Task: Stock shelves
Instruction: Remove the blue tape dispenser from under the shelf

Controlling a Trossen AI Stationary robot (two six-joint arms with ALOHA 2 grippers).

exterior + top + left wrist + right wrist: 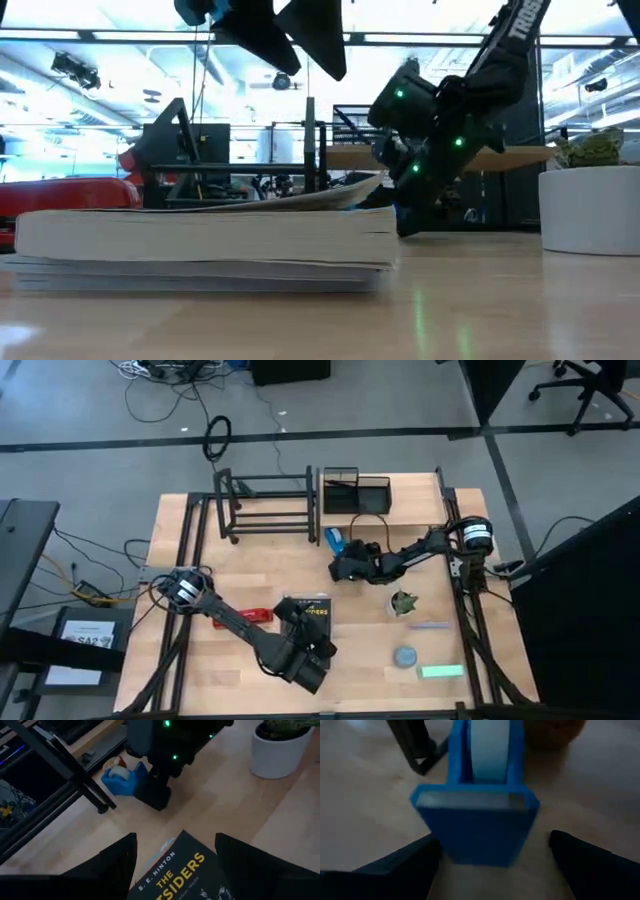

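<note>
A blue tape dispenser [476, 795] is framed between the spread fingers of the right gripper [492, 855], low over the worktop [200, 570] and just short of closing; a grasp appears in hand, calling for a small advance and a squeeze. The black rack [265, 507] stands beyond those fingers. The left gripper [175, 860] hovers, fingers apart, above a paperback book [185, 875]

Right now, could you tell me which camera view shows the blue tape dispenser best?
The right wrist view: the blue tape dispenser fills the frame between the open right gripper. The left wrist view shows it smaller, partly behind that gripper; the high view shows only a blue patch by the black rack; the low view barely shows it.
</note>
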